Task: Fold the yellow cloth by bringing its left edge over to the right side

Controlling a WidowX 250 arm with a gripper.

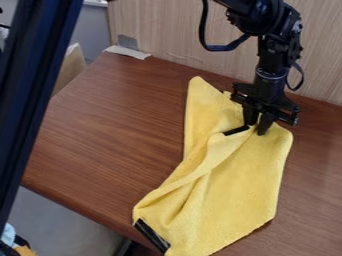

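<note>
So we've got our black arm (267,17) coming in from the top edge, bent up there, with the wrist (270,75) dropping nearly straight down and our gripper (257,129) pointing downward below it.

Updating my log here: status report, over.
Tool at yellow cloth, far half; grip unclear. Cloth creased, on brown table. Black strip close beside tool.

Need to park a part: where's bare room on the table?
Widest: table at image left, between yellow cloth and dark post. Smaller: strip between cloth and image's right edge. Crowded: cloth's upper end, at the gripper.
</note>
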